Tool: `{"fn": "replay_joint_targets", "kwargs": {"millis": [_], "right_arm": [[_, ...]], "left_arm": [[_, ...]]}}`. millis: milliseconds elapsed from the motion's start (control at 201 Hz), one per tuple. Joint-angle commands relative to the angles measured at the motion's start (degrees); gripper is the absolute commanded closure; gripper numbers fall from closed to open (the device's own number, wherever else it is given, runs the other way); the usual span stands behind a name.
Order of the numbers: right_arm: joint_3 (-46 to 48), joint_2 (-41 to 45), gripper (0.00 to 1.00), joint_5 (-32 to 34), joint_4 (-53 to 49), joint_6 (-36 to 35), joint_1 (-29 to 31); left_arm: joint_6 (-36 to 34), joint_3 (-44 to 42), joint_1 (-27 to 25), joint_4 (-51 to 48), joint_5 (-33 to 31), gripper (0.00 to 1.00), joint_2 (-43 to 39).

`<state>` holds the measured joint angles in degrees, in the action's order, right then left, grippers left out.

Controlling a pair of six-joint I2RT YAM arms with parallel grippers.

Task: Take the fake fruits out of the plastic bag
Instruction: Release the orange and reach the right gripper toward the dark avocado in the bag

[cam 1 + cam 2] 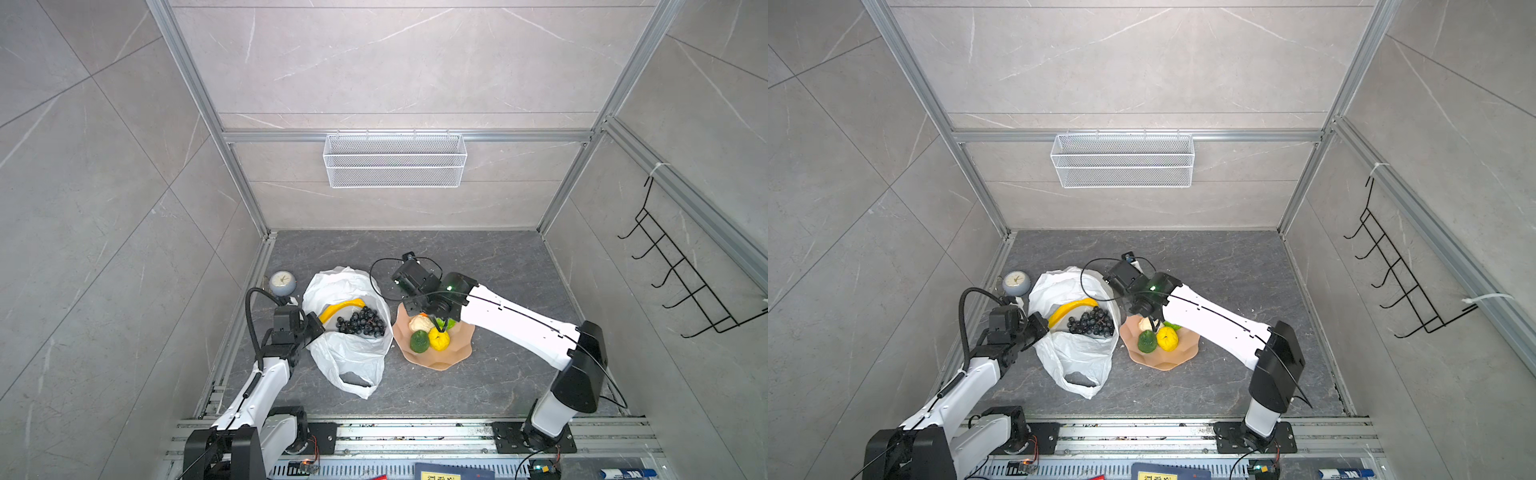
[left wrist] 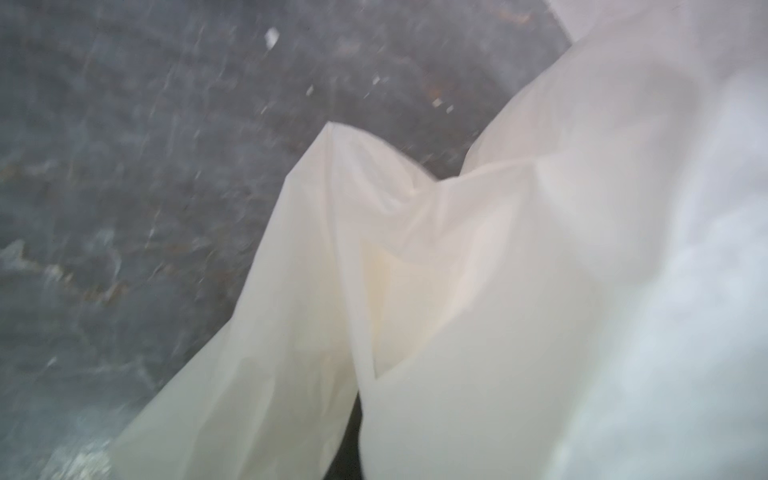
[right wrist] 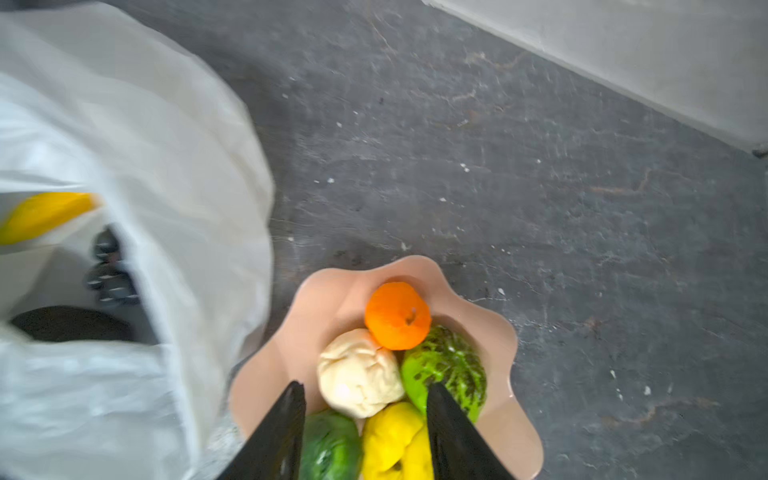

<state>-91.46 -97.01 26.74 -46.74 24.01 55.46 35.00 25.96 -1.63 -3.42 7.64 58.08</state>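
The left gripper (image 1: 314, 328) sits at the left rim of the plastic bag (image 1: 349, 357). Its fingers are clenched on the film, but the left wrist view does not show them: blurred white film (image 2: 457, 291) fills most of it. The bag lies on the dark worktop (image 1: 478, 257), left of centre, its mouth open. Inside, the banana (image 1: 338, 309) and the grape bunch (image 1: 361, 322) lie touching; the rim cuts off the banana's near end. A loop handle (image 1: 353, 380) lies at the bag's near end.

Just right of the bag stands the pink plate (image 1: 449, 357). In the right wrist view the right gripper (image 3: 365, 386) hangs above it, fingers (image 3: 291, 415) spread and holding nothing. On the plate lie the orange (image 3: 397, 316), a cream piece (image 3: 359, 374), a mottled green piece (image 3: 446, 365), a darker green piece (image 3: 332, 449) and a yellow piece (image 3: 395, 440); the picture edge cuts off the last two. In both top views the right arm hides most of the orange.

A small clock (image 1: 282, 282) stands just left of the bag. At the near edge, a blue-and-white item (image 1: 627, 473) bears lettering too small to read.
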Motion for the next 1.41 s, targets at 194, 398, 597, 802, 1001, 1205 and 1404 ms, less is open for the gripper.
{"fn": "replay_joint_targets", "kwargs": {"millis": [194,398,597,802,1001,1205,1404], "right_arm": [[3.1,-4.5,0.56,-15.2,19.8,7.5,8.2],[1.5,-14.4,0.59,-13.3,23.7,10.6,7.9],[-3.7,-21.7,0.58,-10.6,23.2,9.5,7.1],[-4.6,-25.0,0.57,-16.1,24.6,8.0,8.2],[-0.1,-24.3,0.56,-18.3,25.3,9.9,11.4],[3.3,-24.4,0.57,-20.4,27.4,11.3,13.7],[6.6,-25.0,0.58,-23.0,31.7,13.4,13.8]], "left_arm": [[-5.3,11.6,-11.3,2.1,-0.5,1.00,-1.2],[-4.8,4.5,-13.3,2.9,-0.8,1.00,-5.9],[-3.4,-0.8,-13.3,1.9,-2.9,1.00,-9.9],[-2.9,-1.8,-13.2,0.5,-4.1,1.00,-11.0],[0.0,-2.7,-13.0,-3.3,-7.2,0.99,-10.8],[5.8,-4.7,-9.8,-8.2,-8.6,0.91,-10.6],[9.1,-5.5,-9.5,-9.9,-6.1,0.65,-9.6]]}}
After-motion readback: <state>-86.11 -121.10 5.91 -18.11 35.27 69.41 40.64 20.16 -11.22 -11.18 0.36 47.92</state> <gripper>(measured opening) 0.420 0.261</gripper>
